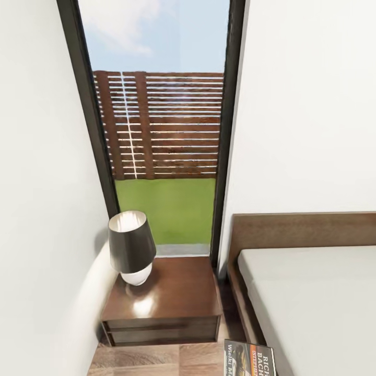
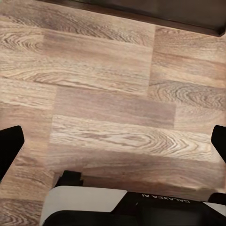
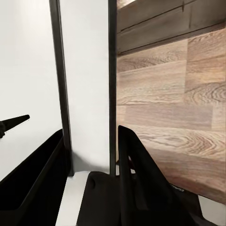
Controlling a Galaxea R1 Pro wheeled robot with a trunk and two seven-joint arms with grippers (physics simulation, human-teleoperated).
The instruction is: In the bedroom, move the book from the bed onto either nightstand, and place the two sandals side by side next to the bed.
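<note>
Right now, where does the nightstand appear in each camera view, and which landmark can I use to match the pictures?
Head view: the nightstand stands lower left of centre, under the lamp, between wall and bed.
Left wrist view: a dark edge lies beyond the floor planks; whether it is the nightstand, I cannot tell.
Right wrist view: its drawer fronts show beyond the fingers.
Shared landmark: the wood-plank floor.
</note>
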